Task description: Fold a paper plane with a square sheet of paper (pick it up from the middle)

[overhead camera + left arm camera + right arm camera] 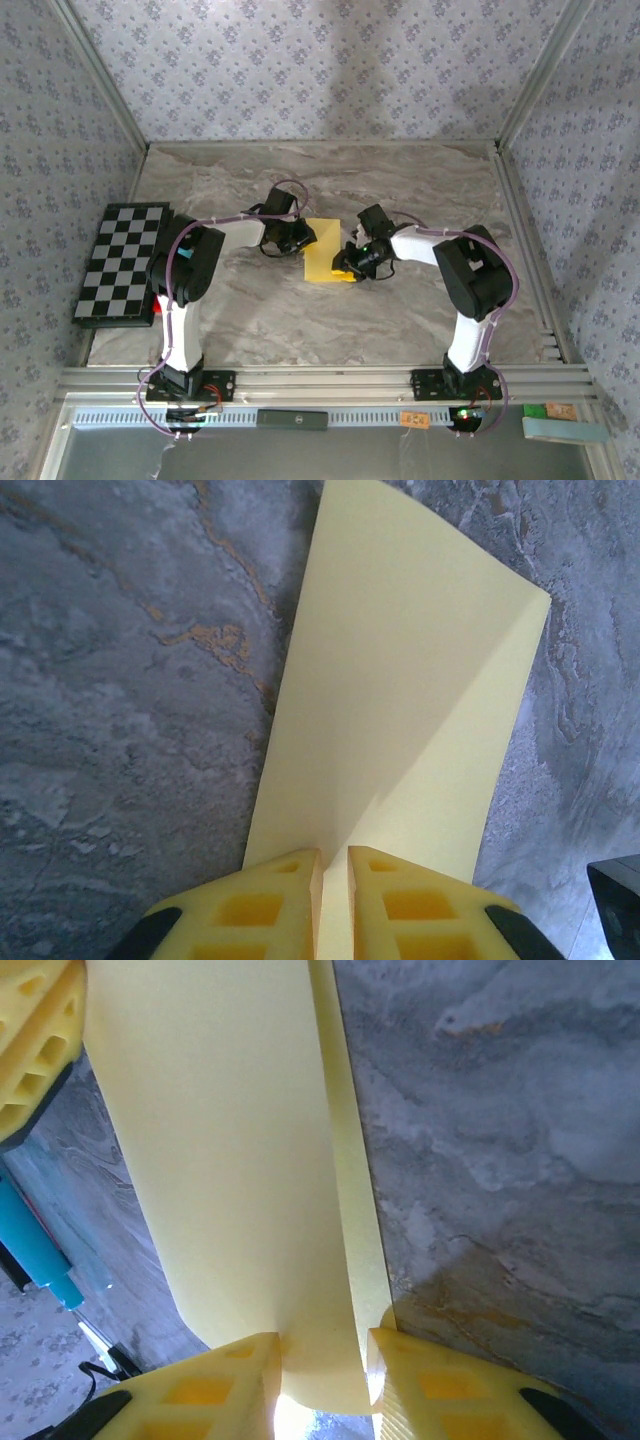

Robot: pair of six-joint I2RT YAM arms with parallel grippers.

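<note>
- The paper point(323, 248) sits mid-table point(420, 190) between the two arms, creased into a narrower shape. No pointed plane yet.
- The left gripper point(335, 862) is slightly open over the paper, right where a crease runs in.
- The right gripper point(322, 1352) is partly open around a curled-over flap on the other side.
- Looks like it's mid-fold, so next up is probably laying that flap down square and pressing it flat while the left anchors the paper.

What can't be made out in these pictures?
Top view: paper folds too small; left gripper and right gripper cover its sides.
Left wrist: paper's near edge hidden behind the gripper.
Right wrist: blue thing cut off by the left edge, unidentifiable.
</note>
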